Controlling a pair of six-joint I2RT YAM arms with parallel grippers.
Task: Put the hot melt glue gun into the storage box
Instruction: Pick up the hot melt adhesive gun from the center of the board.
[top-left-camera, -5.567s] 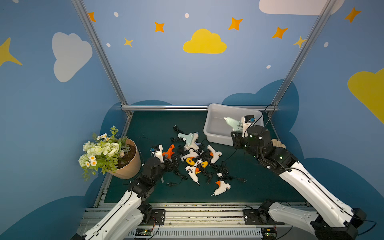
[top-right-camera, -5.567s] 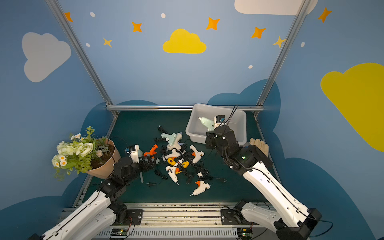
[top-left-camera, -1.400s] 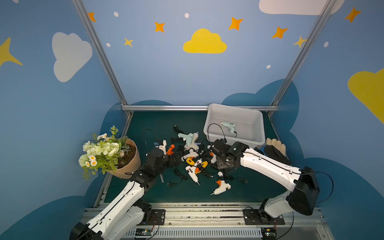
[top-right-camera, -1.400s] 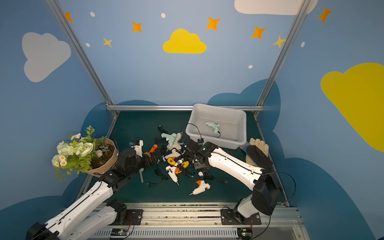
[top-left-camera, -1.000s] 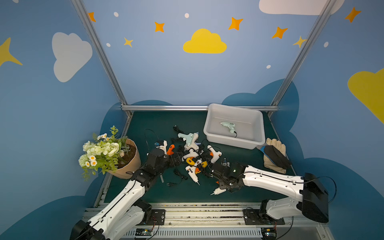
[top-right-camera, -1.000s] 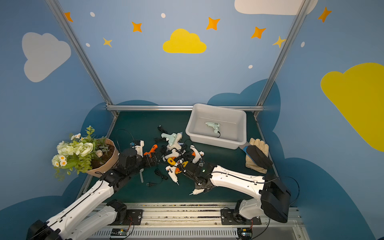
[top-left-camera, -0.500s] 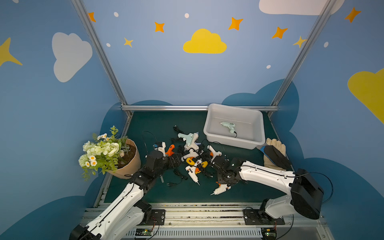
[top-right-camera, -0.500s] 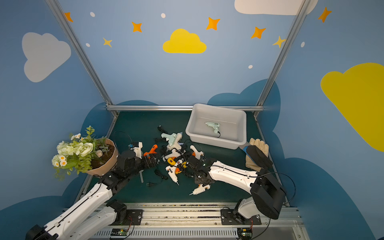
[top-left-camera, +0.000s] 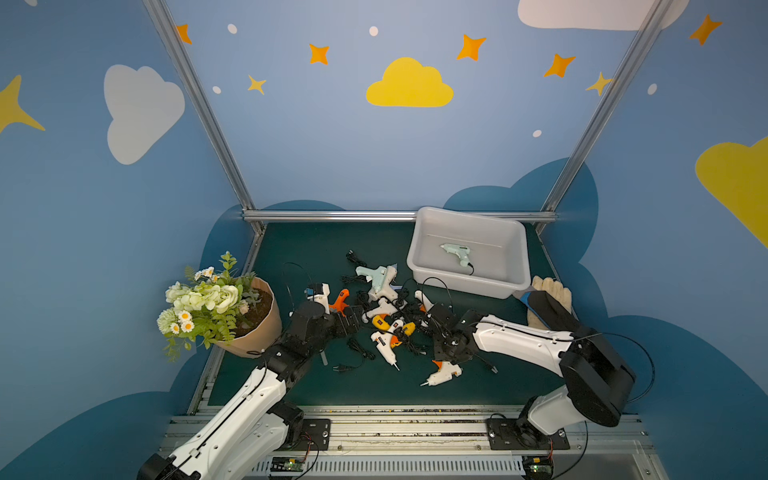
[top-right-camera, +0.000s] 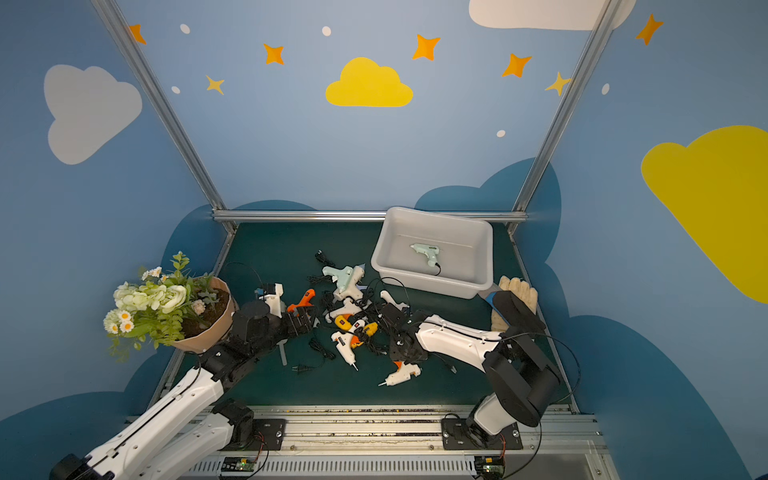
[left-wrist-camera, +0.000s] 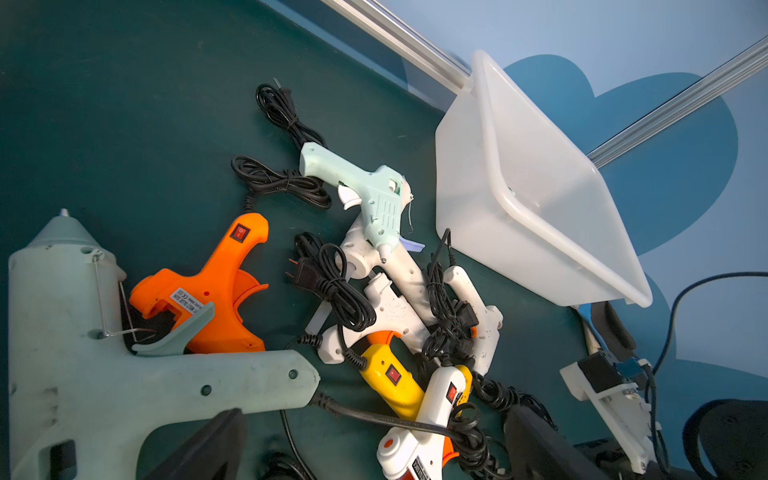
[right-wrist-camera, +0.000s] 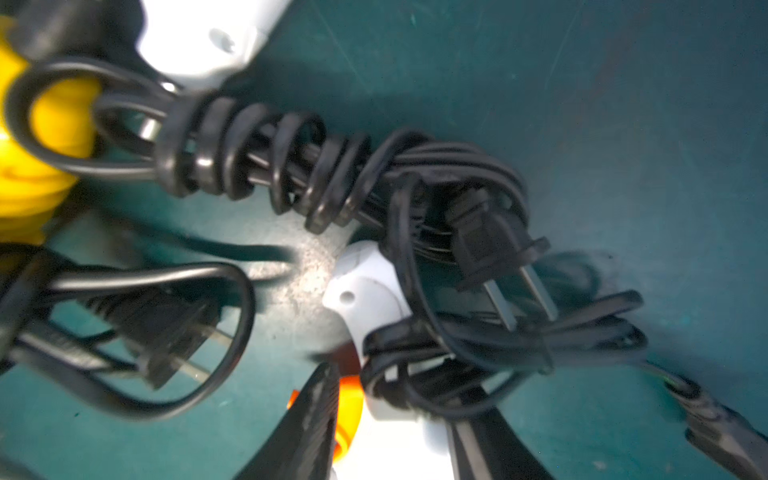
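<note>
Right wrist view: right gripper has its fingers either side of a white gun, cords looped over it. Too blurry to say if it's clamped or straddling. — dex

Looks light, hard plastic, a bit slick, so I'd pinch the body, never the cord; that tangle could drag neighbours. Meanwhile the left gripper is spread wide, holding nothing. Your box sits well beyond the right gripper, past the pile, one mint gun inside. Flat mat, but it's cramped around the fingers. — jo
</note>
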